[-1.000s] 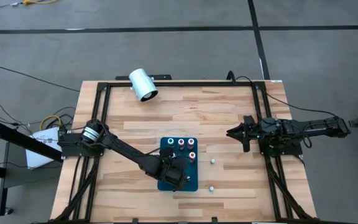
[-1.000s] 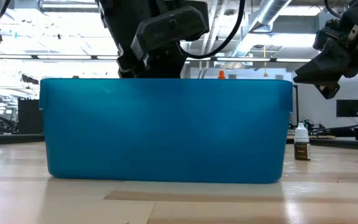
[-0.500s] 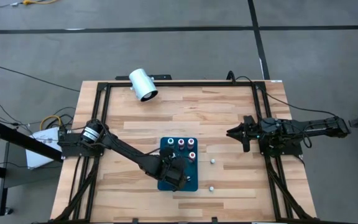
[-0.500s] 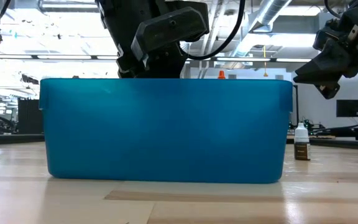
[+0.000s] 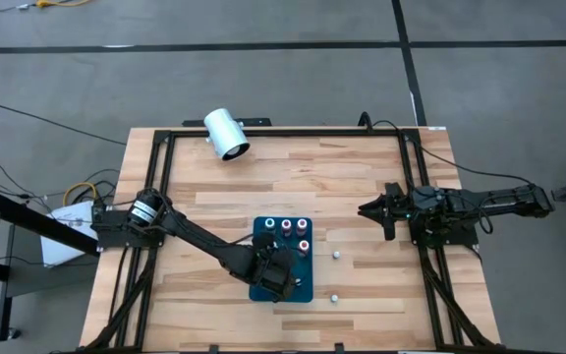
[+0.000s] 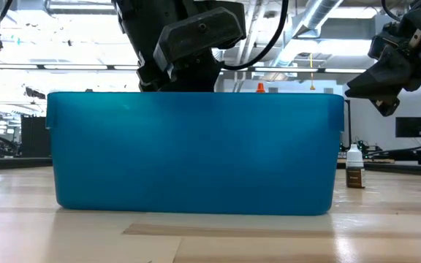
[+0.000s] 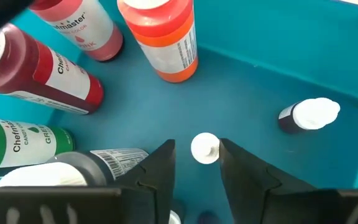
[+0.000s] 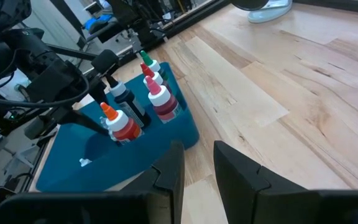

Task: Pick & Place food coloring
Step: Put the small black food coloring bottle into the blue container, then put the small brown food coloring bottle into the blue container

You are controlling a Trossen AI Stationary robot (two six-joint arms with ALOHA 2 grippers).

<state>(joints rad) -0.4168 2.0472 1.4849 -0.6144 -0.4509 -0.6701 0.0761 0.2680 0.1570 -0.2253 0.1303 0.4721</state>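
A blue bin (image 5: pixel 283 258) sits mid-table and holds several food coloring bottles: orange (image 7: pixel 160 37), pink (image 7: pixel 82 25), dark red (image 7: pixel 42 74), green (image 7: pixel 23 146), black (image 7: pixel 86 165) and a dark one with a white cap (image 7: pixel 306 116). My left gripper (image 7: pixel 196 143) reaches down into the bin, open. A small bottle's white cap (image 7: pixel 204 149) shows between its fingertips, and the body is hidden. Two more small bottles (image 5: pixel 336 254), (image 5: pixel 332 295) stand on the table to the right of the bin. My right gripper (image 5: pixel 367 209) hovers nearly closed at the table's right side, holding nothing. My left gripper comes slanting down from above, one finger (image 7: pixel 163 165) on each side of the white-capped bottle (image 7: pixel 204 149). A gap shows on one side of the cap. Whether the other finger touches it, I cannot tell.
A large white cylinder (image 5: pixel 226 134) lies at the table's far left. The bin's wall (image 6: pixel 196 153) fills the low view, with a brown bottle (image 6: pixel 354 168) standing to its right. A black frame (image 5: pixel 263 133) borders the wooden table.
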